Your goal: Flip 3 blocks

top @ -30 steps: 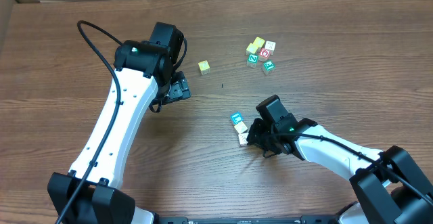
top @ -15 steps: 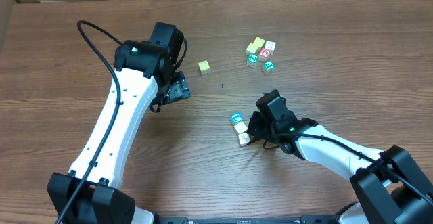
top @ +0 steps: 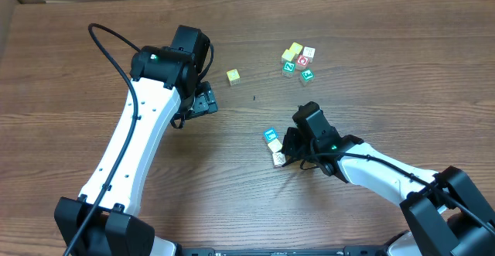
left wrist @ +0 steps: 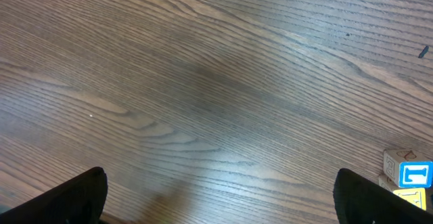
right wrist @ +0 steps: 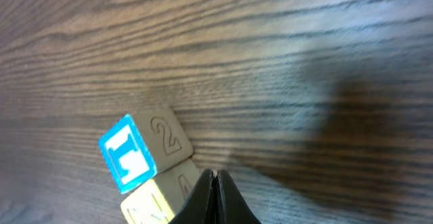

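Note:
Three blocks sit touching near the table's middle: a whitish one with a teal face [top: 271, 137] [right wrist: 132, 153], just below it a yellow-and-cream one [top: 278, 158] [right wrist: 157, 198], and below that a cream one with a drawn face. My right gripper [top: 288, 149] [right wrist: 213, 177] is shut with nothing in it. Its tips rest against the right side of the yellow-and-cream block. A fourth, yellowish block [top: 233, 76] lies alone farther back. My left gripper [top: 204, 102] [left wrist: 220, 207] hangs open over bare wood to the left, holding nothing. Two of the touching blocks [left wrist: 408, 176] show at the lower right edge of the left wrist view.
A cluster of several cubes [top: 298, 59] with green and red faces lies at the back right. A small dark mark [top: 254, 97] is on the wood between the lone block and the row of three. The left arm's black cable [top: 108, 47] arcs above the table.
My right gripper has shifted slightly up and left, closer against the row of blocks. The left arm and all the blocks have stayed put.

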You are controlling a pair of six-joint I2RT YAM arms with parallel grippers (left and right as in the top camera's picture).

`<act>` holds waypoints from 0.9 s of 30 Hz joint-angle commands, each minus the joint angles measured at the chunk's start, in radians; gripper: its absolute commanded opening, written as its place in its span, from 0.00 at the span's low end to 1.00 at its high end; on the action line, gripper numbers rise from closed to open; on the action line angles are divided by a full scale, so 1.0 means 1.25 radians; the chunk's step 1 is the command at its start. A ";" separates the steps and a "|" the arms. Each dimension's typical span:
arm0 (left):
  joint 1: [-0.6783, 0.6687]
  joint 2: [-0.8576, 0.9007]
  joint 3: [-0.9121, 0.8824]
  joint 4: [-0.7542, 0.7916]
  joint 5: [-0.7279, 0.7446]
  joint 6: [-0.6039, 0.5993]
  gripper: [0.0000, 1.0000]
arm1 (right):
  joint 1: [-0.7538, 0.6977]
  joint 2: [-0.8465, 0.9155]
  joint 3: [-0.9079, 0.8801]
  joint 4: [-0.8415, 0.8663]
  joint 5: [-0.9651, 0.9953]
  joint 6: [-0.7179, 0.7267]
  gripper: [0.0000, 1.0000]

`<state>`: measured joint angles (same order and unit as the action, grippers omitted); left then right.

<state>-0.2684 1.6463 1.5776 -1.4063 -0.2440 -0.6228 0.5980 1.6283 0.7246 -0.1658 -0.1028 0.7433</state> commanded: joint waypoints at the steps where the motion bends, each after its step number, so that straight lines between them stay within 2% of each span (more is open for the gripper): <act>1: -0.004 0.007 -0.003 0.001 -0.014 -0.011 0.99 | -0.002 0.002 -0.006 -0.001 -0.033 -0.012 0.04; 16: -0.004 0.007 -0.003 0.001 -0.014 -0.010 1.00 | -0.002 0.002 -0.006 -0.037 -0.080 -0.012 0.04; 23: -0.004 0.007 -0.003 0.001 -0.014 -0.010 1.00 | -0.005 0.002 -0.006 -0.024 0.008 -0.012 0.04; 27: -0.004 0.007 -0.003 0.001 -0.014 -0.010 0.99 | -0.004 0.002 -0.006 -0.002 -0.002 -0.013 0.04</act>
<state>-0.2684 1.6463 1.5776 -1.4063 -0.2440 -0.6228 0.5964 1.6283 0.7246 -0.1913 -0.1272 0.7387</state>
